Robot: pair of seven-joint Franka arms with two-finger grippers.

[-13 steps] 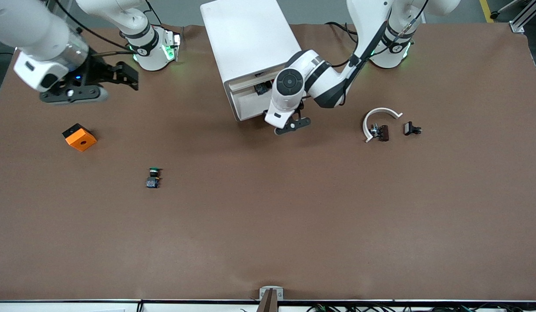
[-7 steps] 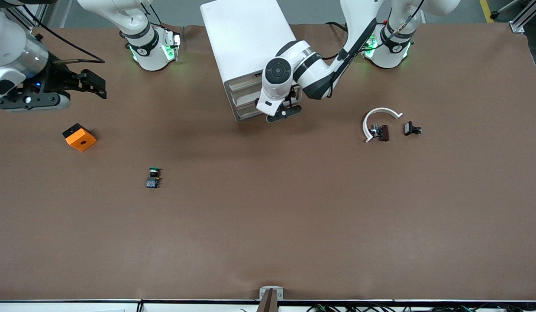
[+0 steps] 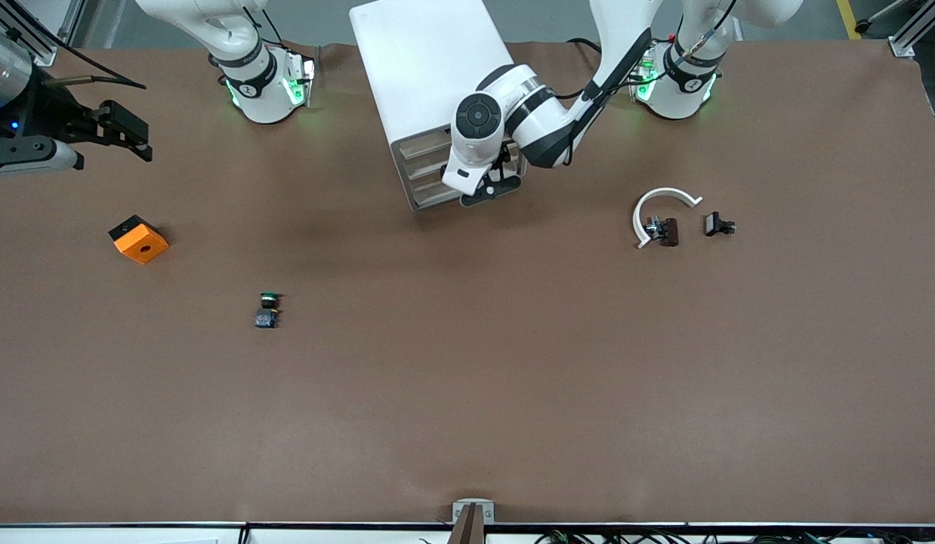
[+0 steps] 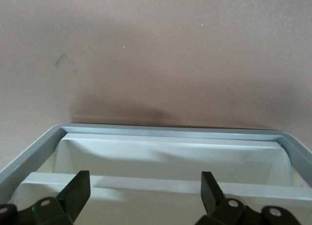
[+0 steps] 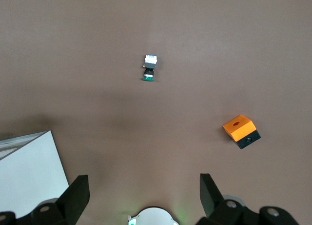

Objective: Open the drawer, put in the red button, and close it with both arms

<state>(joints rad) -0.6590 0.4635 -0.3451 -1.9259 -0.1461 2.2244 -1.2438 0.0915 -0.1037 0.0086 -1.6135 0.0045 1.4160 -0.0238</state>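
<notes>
The red button is hidden in every view. The white drawer cabinet (image 3: 430, 68) stands between the two arm bases. Its front (image 3: 426, 172) faces the front camera, and its drawers look pushed in. My left gripper (image 3: 492, 187) is low, right at that front, toward the left arm's end of it. It is open with nothing between its fingers. In the left wrist view my left gripper (image 4: 145, 192) spans a white drawer front (image 4: 146, 183) inside the grey frame (image 4: 170, 131). My right gripper (image 3: 131, 134) hangs open and empty over the right arm's end of the table.
A green-capped button (image 3: 267, 310) (image 5: 149, 69) lies on the brown table. An orange block (image 3: 139, 239) (image 5: 241, 131) sits nearer the right arm's end. A white curved piece (image 3: 664, 198), a small dark part (image 3: 668, 231) and a black part (image 3: 718, 224) lie toward the left arm's end.
The left gripper has moved in against the cabinet front, and the drawer that stood out has gone in. The right gripper has drawn away toward its end of the table.
</notes>
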